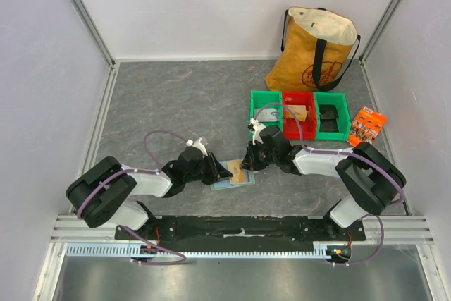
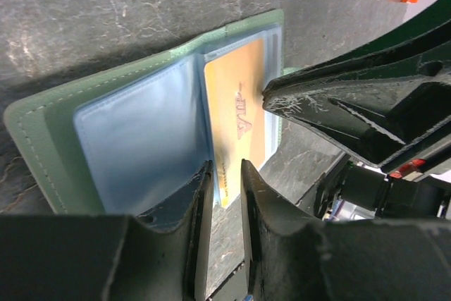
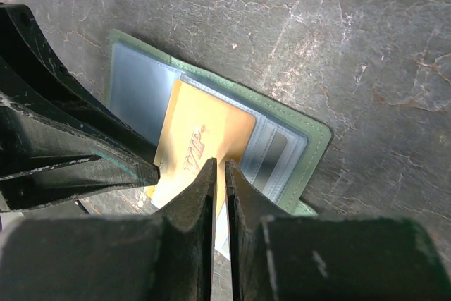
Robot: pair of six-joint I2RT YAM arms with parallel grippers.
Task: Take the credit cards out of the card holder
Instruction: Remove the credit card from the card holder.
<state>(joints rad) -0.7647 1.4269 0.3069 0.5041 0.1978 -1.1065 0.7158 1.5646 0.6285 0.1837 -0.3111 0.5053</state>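
Mounting rail (image 1: 239, 229): black bar along the near edge, carrying both arm bases.
Walls (image 1: 211, 5): plain pale panels on the left, far and right sides, with metal posts in the far corners.
Table (image 1: 176, 96): dark grey, marbled with pale veins.
Tote bag (image 1: 313, 51): mustard-yellow with black straps, standing in the far right corner.
Left arm (image 1: 113, 188): reaches from the near left toward the middle.
Right arm (image 1: 352, 170): reaches from the near right toward the middle.
Bins (image 1: 254, 111): green, red and green in a row, right of centre, just in front of the bag.
Orange packet (image 1: 368, 125): flat on the table, just right of the bins.
Card holder (image 2: 42, 132): pale green, lying open on the table near the middle of the near edge, between the two grippers, blue-grey pockets facing up.
Tan-gold card (image 2: 236, 103): partly out of a pocket on the holder.
Dark card (image 3: 271, 154): seen through a clear pocket on the holder's right panel.
Left gripper (image 2: 225, 174): fingers nearly together, the card's end showing in the narrow gap; whether it grips is unclear.
Right gripper (image 3: 218, 170): fingers pinched to a slit on the tan-gold card's edge.
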